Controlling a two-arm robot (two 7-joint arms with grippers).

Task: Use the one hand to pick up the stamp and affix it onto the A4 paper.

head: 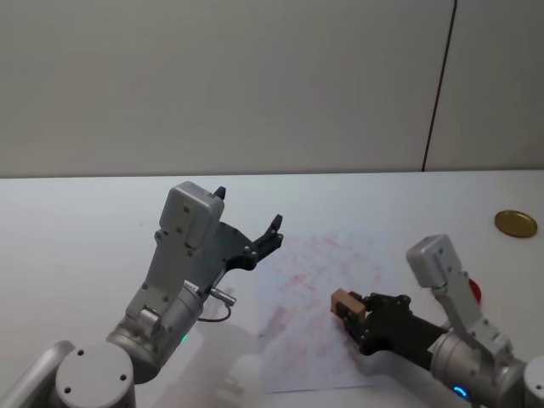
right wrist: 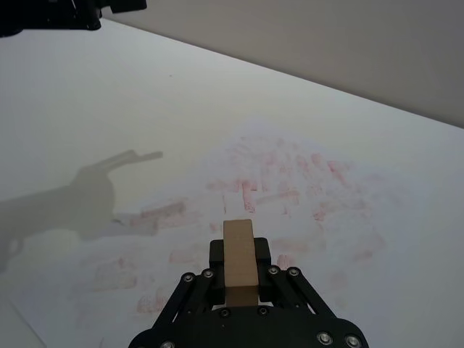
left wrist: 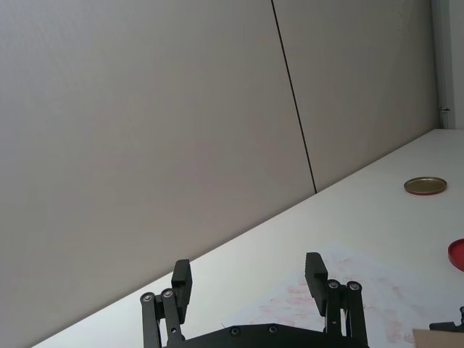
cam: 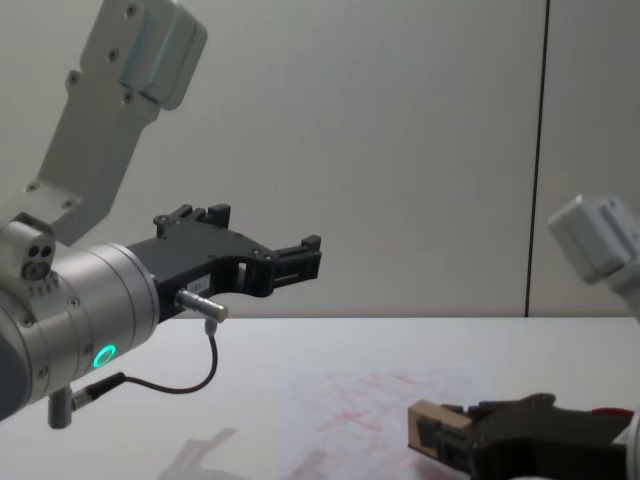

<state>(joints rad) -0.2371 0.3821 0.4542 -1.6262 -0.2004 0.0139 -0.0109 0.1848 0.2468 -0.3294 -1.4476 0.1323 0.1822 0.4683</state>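
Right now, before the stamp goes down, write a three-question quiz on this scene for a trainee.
1. Which holds the stamp: the left gripper or the right gripper?
2. True or false: the left gripper is shut on a lid.
3. The stamp is over: A the A4 paper; B the gold lid; C the red ink pad.
Key: 1 the right gripper; 2 false, it is open and holds nothing; 3 A.
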